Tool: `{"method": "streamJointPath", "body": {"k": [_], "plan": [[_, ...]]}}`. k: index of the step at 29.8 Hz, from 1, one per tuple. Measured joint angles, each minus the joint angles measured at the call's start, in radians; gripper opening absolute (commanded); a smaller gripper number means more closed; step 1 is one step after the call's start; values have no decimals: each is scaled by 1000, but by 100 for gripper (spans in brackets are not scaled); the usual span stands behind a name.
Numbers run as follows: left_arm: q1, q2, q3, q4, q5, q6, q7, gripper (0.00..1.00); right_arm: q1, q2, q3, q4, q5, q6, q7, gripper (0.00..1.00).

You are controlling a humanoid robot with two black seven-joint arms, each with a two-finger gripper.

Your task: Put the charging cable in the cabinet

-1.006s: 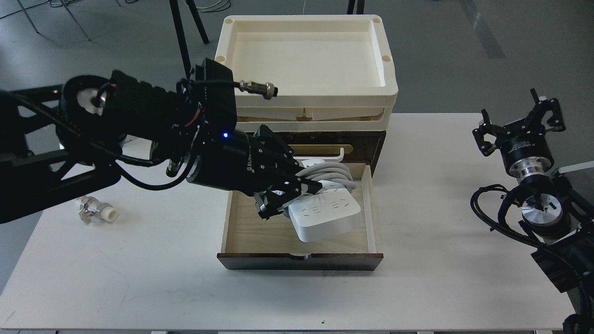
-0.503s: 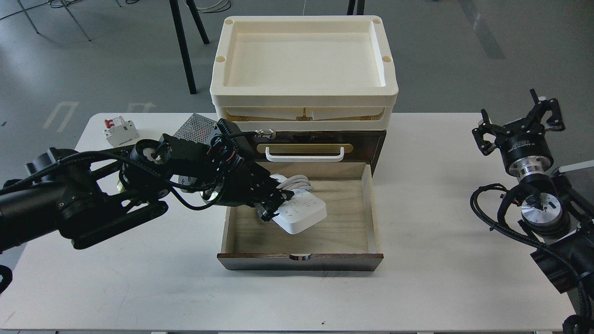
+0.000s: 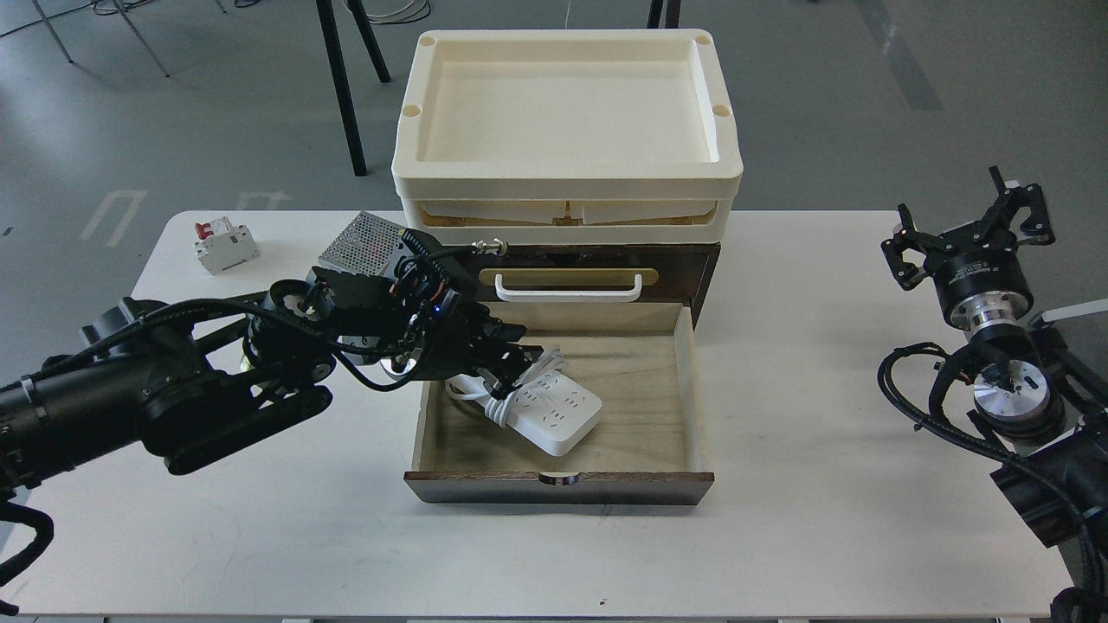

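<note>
The charging cable (image 3: 558,415), a flat white power strip with its pale cord bunched around its middle, lies tilted on the pale wood floor of the open drawer of the cabinet (image 3: 597,489). My left gripper (image 3: 522,353) reaches in over the drawer's left rear corner, just above the strip's rear end, with its fingers spread and no longer clamping the strip. My right gripper (image 3: 968,229) is open and empty, far to the right above the table edge.
Cream trays (image 3: 563,112) are stacked on the cabinet above the white bar handle (image 3: 567,290). A silver perforated box (image 3: 359,238) and a small white circuit breaker (image 3: 225,245) sit at the table's back left. My left arm lies across the table's left side.
My left gripper lowered the power strip from above the drawer down onto the drawer floor and opened; the strip now rests flat and the arm has dropped low.
</note>
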State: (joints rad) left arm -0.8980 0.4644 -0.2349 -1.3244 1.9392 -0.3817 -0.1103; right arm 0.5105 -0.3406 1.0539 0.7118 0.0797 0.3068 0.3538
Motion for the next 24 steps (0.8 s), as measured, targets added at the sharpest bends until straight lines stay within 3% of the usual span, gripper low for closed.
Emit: {"method": "streamJointPath", "body": {"k": [3,7,12,14,19,24], "plan": [[0,3,-31,-33,-125,49,-6,97,0,0,0,0,0,0,0,100],[12,33,-197,-145,-403,57,-24,99,0,0,0,0,0,0,1,100],[30,44,-457,-210,-864,40,-119,99,0,-3,-1,0,0,0,1,100],[30,39,-580,-205,-1034,26,-133,99,-1,-3,-1,1,0,0,0,100],[23,37,-827,-90,-1401,0,-100,99,-1,-3,-2,3,0,2,-1,100],[33,57,-937,158,-1666,-35,-84,99,-1,-3,2,3,3,13,-1,100]]}}
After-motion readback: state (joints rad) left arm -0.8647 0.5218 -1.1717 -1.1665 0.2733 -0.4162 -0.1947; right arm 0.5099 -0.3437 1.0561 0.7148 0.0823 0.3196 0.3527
